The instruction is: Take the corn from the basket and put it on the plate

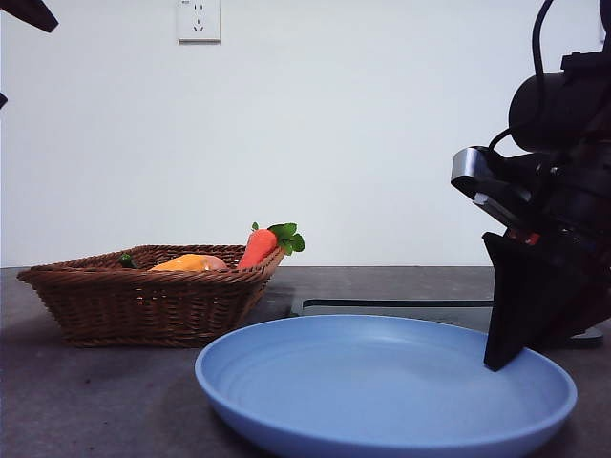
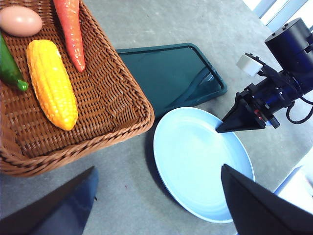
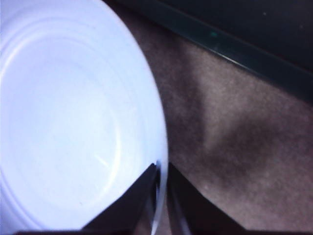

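The corn (image 2: 51, 83) lies in the brown wicker basket (image 2: 112, 93), a ridged yellow-orange cob between a green vegetable and a carrot. In the front view only the corn's top (image 1: 189, 262) shows over the basket's rim (image 1: 143, 305). The light-blue plate (image 1: 382, 382) sits on the table beside the basket. My right gripper (image 3: 160, 171) is shut on the plate's rim (image 3: 159, 142), on the side away from the basket; its jaws also show as the right gripper (image 1: 501, 358) in front and the right gripper (image 2: 220, 129) from the left wrist. My left gripper (image 2: 157, 169) hangs open, high above the table.
A red-orange carrot (image 2: 71, 29) with green leaves, a peach egg (image 2: 19, 20) and a green vegetable (image 2: 10, 66) share the basket. A flat dark tray (image 2: 171, 73) lies behind the plate. The left arm shows only as a black tip (image 1: 29, 11) at the top left.
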You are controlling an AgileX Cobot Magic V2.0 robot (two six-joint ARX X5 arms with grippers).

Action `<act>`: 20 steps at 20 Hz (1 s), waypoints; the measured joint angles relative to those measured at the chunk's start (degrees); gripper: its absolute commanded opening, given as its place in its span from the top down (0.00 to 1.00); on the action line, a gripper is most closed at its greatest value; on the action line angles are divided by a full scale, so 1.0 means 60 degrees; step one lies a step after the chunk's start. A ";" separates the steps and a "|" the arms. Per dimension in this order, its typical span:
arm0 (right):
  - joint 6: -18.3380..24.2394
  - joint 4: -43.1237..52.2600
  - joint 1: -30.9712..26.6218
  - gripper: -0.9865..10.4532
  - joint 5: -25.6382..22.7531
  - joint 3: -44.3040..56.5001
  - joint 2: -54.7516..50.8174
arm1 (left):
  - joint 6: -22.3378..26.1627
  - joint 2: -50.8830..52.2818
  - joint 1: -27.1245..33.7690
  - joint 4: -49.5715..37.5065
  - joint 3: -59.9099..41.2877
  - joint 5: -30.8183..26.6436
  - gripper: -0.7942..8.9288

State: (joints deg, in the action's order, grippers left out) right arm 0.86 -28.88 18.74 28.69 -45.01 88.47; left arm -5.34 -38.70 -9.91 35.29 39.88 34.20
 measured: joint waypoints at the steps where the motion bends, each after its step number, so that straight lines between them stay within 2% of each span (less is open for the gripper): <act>1: -0.0055 0.0040 0.0000 0.91 0.0015 -0.0007 0.0000 | -0.0015 -0.0087 0.0000 -0.0018 0.0000 0.0000 0.50; 5: -0.0317 -0.0084 -0.0015 0.91 0.0000 -0.0007 -0.0135 | -0.0026 -0.0565 -0.0095 -0.0051 0.0066 -0.0433 0.50; 10: -0.0368 -0.1249 -0.0066 0.91 -0.0102 -0.0546 -0.1552 | -0.0026 -0.1738 -0.0554 -0.0138 0.1246 -0.1468 0.50; 14: -0.0419 -0.2036 -0.0062 0.91 -0.0098 -0.1031 -0.2943 | -0.0018 -0.3508 -0.1100 -0.0273 0.2215 -0.2816 0.50; 20: -0.0823 -0.2138 -0.0160 0.91 -0.0124 -0.1300 -0.4834 | 0.0317 -0.6645 -0.1974 -0.0568 0.4000 -0.4477 0.50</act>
State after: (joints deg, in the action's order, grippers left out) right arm -4.08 -41.71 17.78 27.94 -52.82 59.46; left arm -3.44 -78.56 -21.76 31.88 63.88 7.33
